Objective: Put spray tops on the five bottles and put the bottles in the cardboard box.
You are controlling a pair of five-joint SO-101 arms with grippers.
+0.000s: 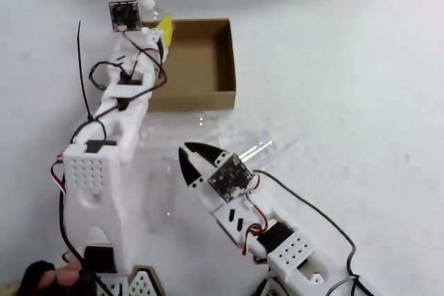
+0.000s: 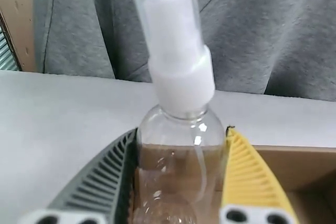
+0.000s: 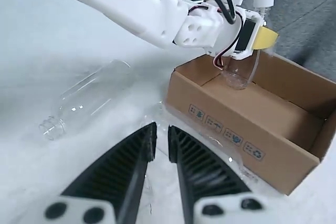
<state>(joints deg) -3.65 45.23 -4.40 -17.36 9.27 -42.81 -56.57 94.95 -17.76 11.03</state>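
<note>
White table (image 1: 347,67) runs back to a grey cloth backdrop, with the cardboard box (image 1: 198,64) open near the far edge; the left arm (image 1: 118,116) lies stretched long from the near edge up to the box's left side, wrist bent over the corner; the left gripper (image 2: 181,134) has its grey and yellow fingers clamped on the shoulders of a clear bottle (image 2: 178,171), upright, with a white spray top (image 2: 176,51) fitted; the right wrist view shows the bottle's base lowered inside the box's corner, though whether it touches the floor cannot be told; the right arm (image 1: 277,240) reaches in from the near right, angled toward the table's middle, well short of the box; the right gripper (image 3: 161,127) hangs low over the table, black jaws drawn to a narrow slit with nothing between them; a capless bottle (image 3: 86,98) lies on its side just beyond.
</note>
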